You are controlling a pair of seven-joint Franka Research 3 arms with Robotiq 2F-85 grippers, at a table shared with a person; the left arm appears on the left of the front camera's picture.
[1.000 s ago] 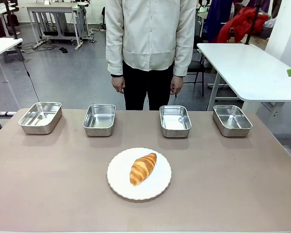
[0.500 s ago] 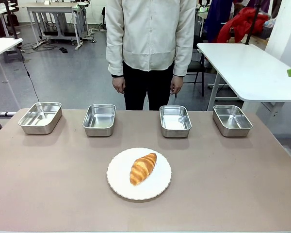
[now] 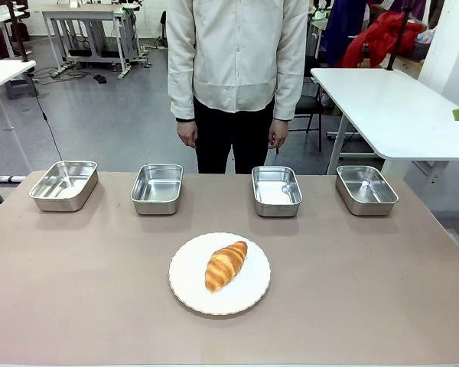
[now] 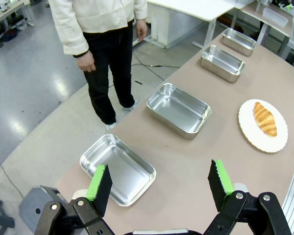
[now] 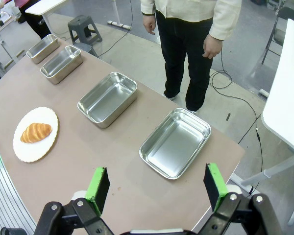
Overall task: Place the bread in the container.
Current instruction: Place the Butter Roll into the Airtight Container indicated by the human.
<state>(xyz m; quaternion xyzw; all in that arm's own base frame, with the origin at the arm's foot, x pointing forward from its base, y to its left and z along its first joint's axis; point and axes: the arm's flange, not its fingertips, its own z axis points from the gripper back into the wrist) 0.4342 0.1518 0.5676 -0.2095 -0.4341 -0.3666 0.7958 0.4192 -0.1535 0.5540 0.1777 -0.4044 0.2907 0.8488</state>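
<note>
The left jaws and right jaws both stand wide open with nothing between their green pads (image 4: 99, 183), held high over opposite ends of the tabletop (image 3: 76, 306). The bread (image 3: 226, 264) lies on a white plate (image 3: 252, 298) at the near middle, well apart from either pair (off to one side in each wrist view, not beneath them). Beyond it stand four look-alike steel trays (image 3: 155, 207) in a row, all empty. I cannot tell which one the task means, so a drop into the wrong tray looks the main risk. A hard squeeze could crush the flaky crescent, and low fingertips could catch the plate's rim and shove it. A person (image 3: 237, 61) stands past the far edge, hands down.
</note>
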